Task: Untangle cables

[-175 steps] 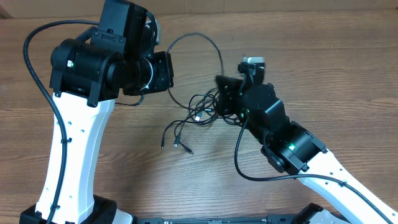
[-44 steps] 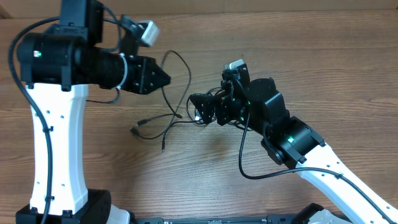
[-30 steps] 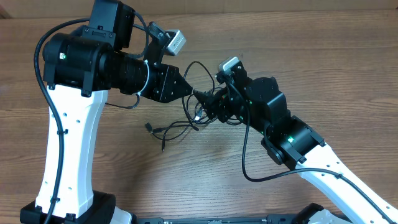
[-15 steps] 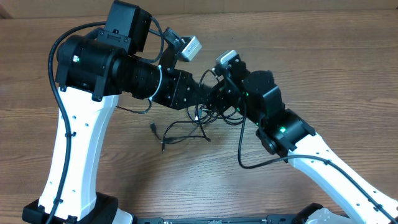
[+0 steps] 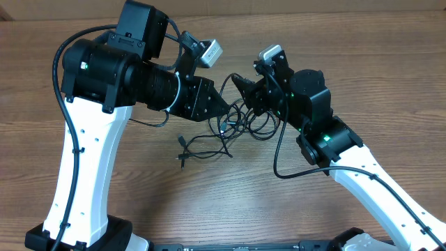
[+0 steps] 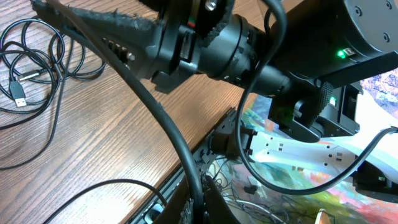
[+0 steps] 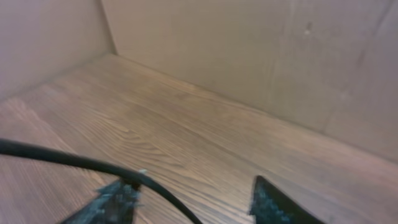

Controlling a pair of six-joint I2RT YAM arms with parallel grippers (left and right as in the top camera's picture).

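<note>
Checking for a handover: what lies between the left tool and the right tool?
A thin black cable crosses that short gap, from the left tool toward the right tool, above the tangle. The overhead view shows it.

The overhead view looks down at a slant from high above the table [image 5: 390, 77], with the cables [image 5: 240, 125] near mid-frame. The left wrist view looks down at a slant from well above the cables, facing past them to the right arm [image 6: 224, 43]; it shares both with the overhead view. The right wrist view looks low across the table, beyond one cable strand, to a wall [image 7: 249, 50]
</note>
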